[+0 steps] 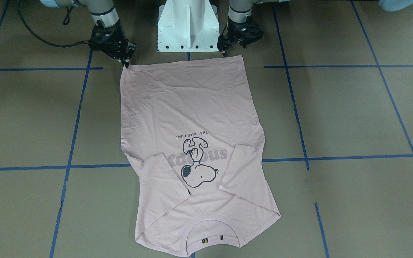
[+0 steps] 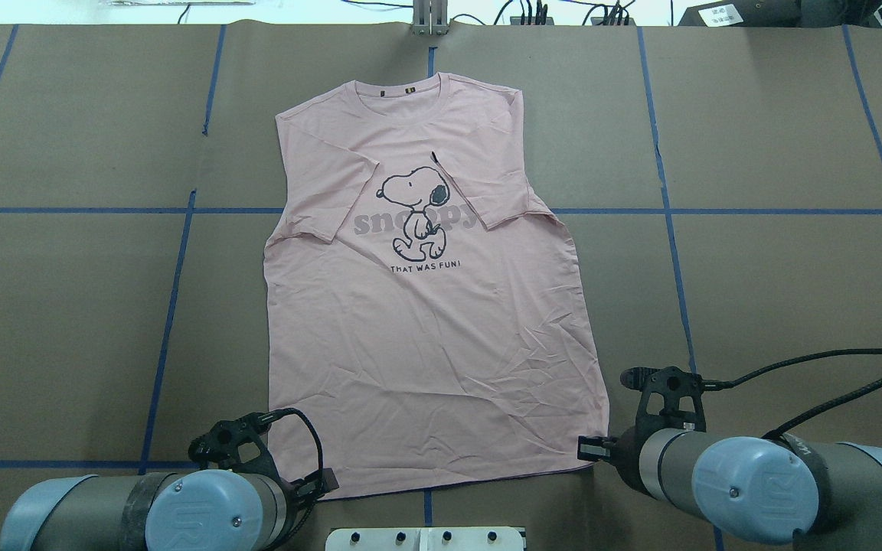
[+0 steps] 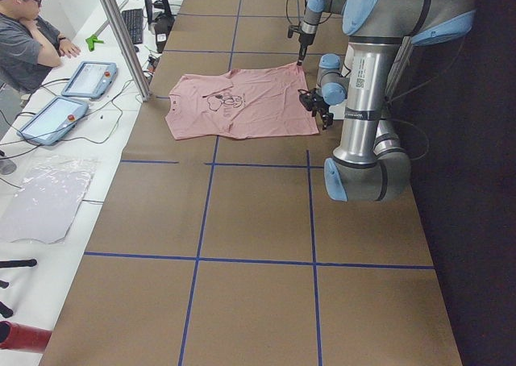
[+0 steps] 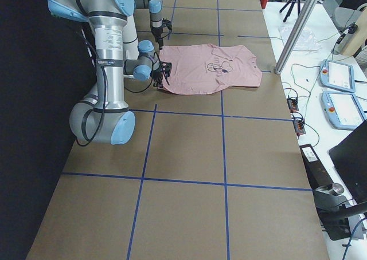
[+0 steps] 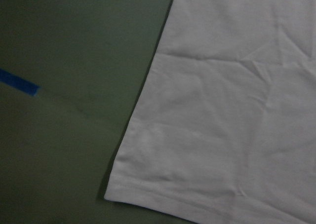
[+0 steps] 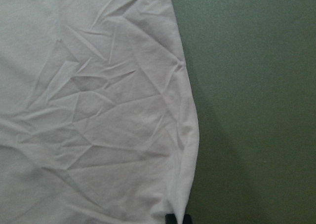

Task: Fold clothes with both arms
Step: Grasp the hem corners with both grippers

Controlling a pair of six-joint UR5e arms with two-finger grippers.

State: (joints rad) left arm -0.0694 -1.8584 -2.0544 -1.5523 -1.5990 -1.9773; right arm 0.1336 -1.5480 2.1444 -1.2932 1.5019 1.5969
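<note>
The pale pink T-shirt (image 1: 192,107) lies flat and print-up on the brown table, both sleeves folded in over the chest and the collar (image 2: 403,88) at the far side. Its hem runs along the side nearest the arms. My right gripper (image 1: 126,63) is down at one hem corner; in the right wrist view the cloth (image 6: 98,110) bunches toward a dark fingertip (image 6: 171,219), so it is shut on that corner. Just above the other hem corner (image 5: 113,192), which lies flat, hangs my left gripper (image 1: 224,51). It looks open, and its fingers do not show in its wrist view.
The white pedestal (image 1: 188,25) stands between the two arms, just behind the hem. Blue tape lines (image 2: 173,306) cross the brown table. A person (image 3: 28,35) sits beyond the far edge by tablets (image 3: 89,77), and a metal post (image 3: 121,35) rises near the collar.
</note>
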